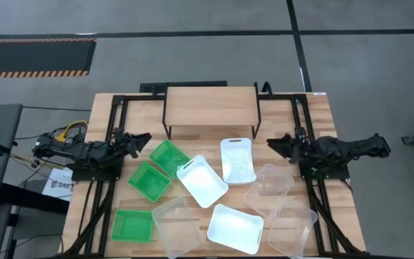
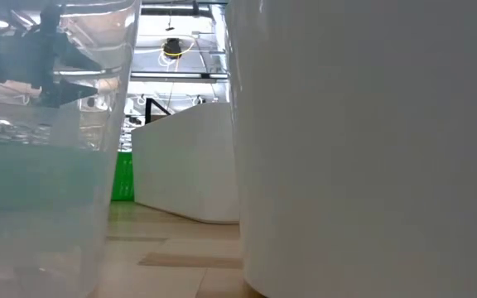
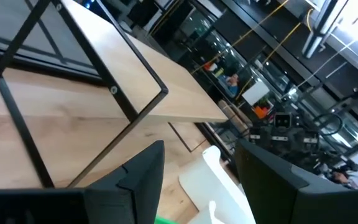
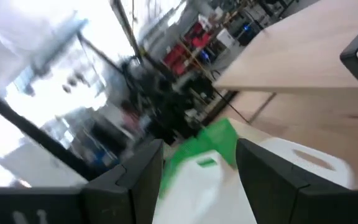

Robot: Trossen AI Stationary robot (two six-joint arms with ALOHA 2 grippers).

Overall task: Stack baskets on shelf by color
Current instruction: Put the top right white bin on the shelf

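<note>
Nine shallow plastic baskets (image 1: 203,181), green, white, clear, scattered unsorted before empty low wooden shelf (image 1: 210,106). Left gripper (image 1: 144,139), right gripper (image 1: 274,143) parted, empty, flanking shelf, ready.

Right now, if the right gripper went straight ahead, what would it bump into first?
Probably the white basket beside it; the right gripper points toward it, open and empty. It may sit higher and pass over.

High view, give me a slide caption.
Nine baskets scattered before the empty shelf; left gripper and right gripper both open, empty.

white basket (image 2: 371,141) cropped, right wrist view blurred
</note>
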